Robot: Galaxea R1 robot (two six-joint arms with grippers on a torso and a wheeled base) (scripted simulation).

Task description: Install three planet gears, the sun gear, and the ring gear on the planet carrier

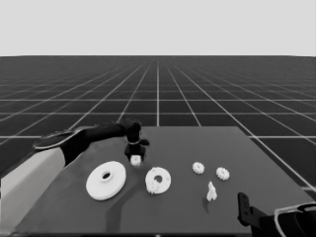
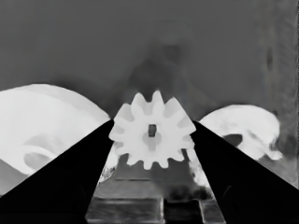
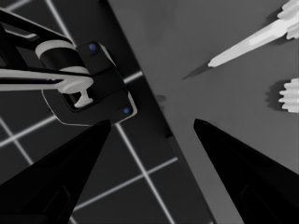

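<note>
- Left gripper (image 1: 135, 157) reaches in from the table's (image 1: 197, 217) left end, fingers clamped on 1 small gear (image 2: 152, 135); it hangs between the 2 round parts, toward the far side.
- Larger round part (image 1: 105, 180): flat on table, near left.
- Smaller round part (image 1: 158, 180): just right of it, w/ 1 gear (image 1: 154, 186) on its near edge.
- 2 more gears (image 1: 198, 168) (image 1: 222, 173) lie apart, right of centre.
- Thin white piece (image 1: 211, 192) nearer the front.
- Right gripper (image 3: 149, 135) parked at near right corner, fingers spread, holding nothing.
</note>
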